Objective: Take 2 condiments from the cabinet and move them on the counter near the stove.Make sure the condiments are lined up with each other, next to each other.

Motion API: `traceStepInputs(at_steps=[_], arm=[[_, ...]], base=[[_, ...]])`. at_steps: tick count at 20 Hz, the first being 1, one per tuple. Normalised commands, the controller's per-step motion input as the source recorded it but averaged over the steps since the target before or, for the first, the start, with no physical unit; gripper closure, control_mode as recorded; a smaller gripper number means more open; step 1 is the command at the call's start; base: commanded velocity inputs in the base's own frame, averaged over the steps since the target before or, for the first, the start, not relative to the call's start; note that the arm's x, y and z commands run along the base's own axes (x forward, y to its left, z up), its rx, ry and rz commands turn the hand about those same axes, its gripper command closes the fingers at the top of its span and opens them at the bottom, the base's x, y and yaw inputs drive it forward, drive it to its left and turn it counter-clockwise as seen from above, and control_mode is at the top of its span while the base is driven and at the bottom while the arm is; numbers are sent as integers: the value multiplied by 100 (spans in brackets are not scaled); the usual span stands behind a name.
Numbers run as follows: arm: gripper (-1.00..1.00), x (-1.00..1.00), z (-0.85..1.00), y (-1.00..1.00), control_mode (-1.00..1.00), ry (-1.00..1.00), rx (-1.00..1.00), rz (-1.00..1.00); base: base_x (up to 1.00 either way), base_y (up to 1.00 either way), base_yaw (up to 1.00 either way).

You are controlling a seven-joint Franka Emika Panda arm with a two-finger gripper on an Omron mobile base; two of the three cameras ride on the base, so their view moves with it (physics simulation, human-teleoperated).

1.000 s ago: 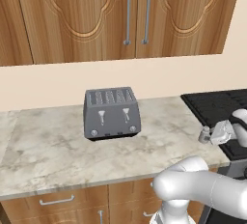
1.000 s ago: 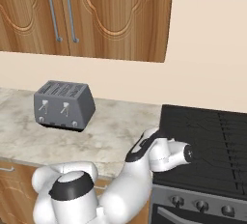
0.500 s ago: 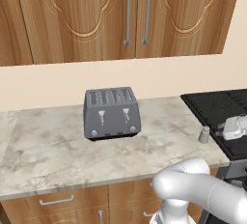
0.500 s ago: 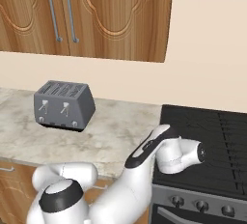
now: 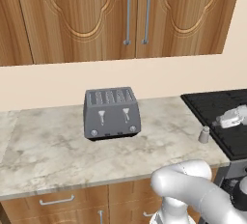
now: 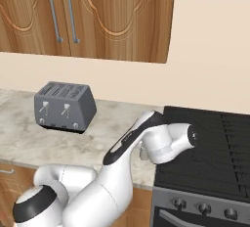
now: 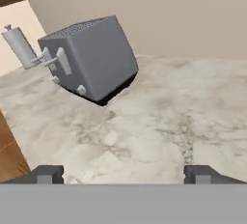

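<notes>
Now claw wide open, empty, over counter

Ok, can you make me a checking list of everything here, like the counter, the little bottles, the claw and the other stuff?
Surface: marbled counter, no spills seen.
Job's things: one light grey shaker bottle upright on the counter beside the stove; cabinet doors shut; second bottle nothing seen.
Clutter: grey toaster on the counter.
Claw: claw open, nothing between its tips, pointing low across the counter at the toaster.
Cables: nothing seen.
Surroundings: beige wall, drawer fronts under the counter.
</notes>
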Motion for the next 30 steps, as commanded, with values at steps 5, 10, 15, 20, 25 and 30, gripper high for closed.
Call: traceStepInputs(at_steps=[5, 10, 15, 20, 25, 30], arm=[[-100, -8, 45, 71, -100, 20, -2, -37], [-100, -8, 39, 66, -100, 29, -8, -32], [-100, 0, 14, 52, -100, 30, -14, -9], [-100, -2, 25, 38, -100, 10, -8, -7], [-100, -12, 31, 48, -100, 8, -11, -7], [-100, -32, 25, 34, -100, -2, -11, -8]], base=[[0, 0, 0], [0, 0, 0], [0, 0, 0], [0, 0, 0], [0, 0, 0], [0, 0, 0]])
